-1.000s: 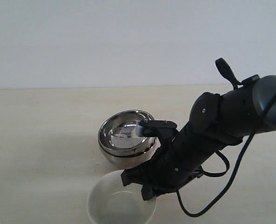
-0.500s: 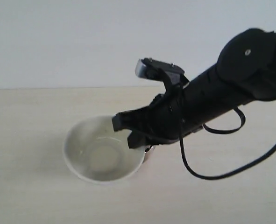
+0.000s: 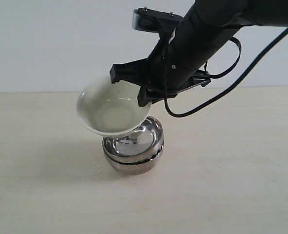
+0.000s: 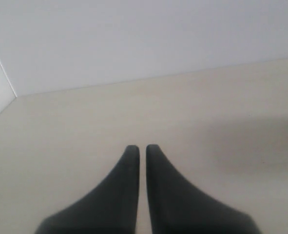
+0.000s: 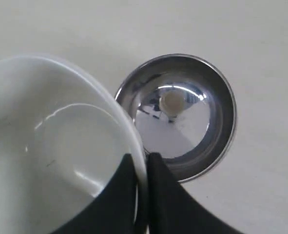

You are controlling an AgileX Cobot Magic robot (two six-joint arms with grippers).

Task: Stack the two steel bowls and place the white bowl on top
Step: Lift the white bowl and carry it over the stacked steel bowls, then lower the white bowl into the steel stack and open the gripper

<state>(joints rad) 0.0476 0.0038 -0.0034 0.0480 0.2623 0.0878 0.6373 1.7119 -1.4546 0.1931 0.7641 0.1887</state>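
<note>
The two steel bowls (image 3: pixel 134 148) sit nested one in the other on the table, the inner one (image 5: pixel 182 117) mirror-shiny. Tilted in the air just above their left rim hangs the white bowl (image 3: pixel 112 109), with my right gripper (image 3: pixel 143 95) shut on its rim. In the right wrist view the white bowl (image 5: pixel 61 146) covers part of the steel rim, and the right gripper (image 5: pixel 143 158) pinches the white rim with one finger inside and one outside. My left gripper (image 4: pixel 142 148) is shut with nothing in it, over bare table, and does not show in the exterior view.
The tan table (image 3: pixel 241 185) stretches to a pale wall (image 3: pixel 46 44) behind. A black cable (image 3: pixel 221 97) loops below the right arm.
My right gripper has lifted the white bowl from the table's front edge and carried it up and back, to just above the stacked steel bowls.
</note>
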